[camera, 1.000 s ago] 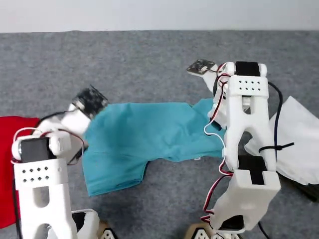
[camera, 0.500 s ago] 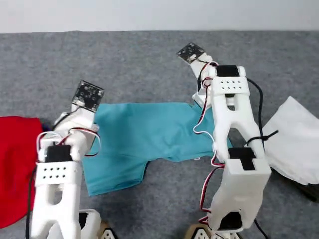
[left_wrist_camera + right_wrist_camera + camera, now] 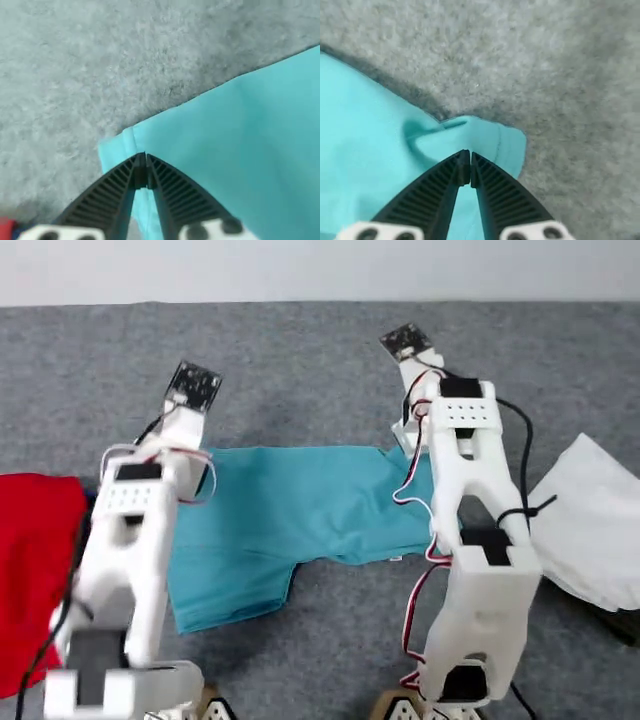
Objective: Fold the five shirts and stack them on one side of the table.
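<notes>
Tools shut above the teal shirt [image 3: 300, 505], one at each far corner
Our left tool [image 3: 145, 172] is above the 10 o'clock corner, our right tool [image 3: 470, 167] above the 2 o'clock corner, where cloth puckers. We see the shirt flat on the desk [image 3: 300, 360], long axis running 9 to 3, its body lying toward 6 o'clock from both tools; we judge the fold should carry that hem toward 6.

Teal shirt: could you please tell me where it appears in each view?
High view: teal shirt spread out at picture centre.
Left wrist view: teal shirt, its hemmed corner at the closed left hand.
Right wrist view: teal shirt, its puckered corner at the closed right hand.
Shared landmark: grey table along the shirt's far edge.
</notes>
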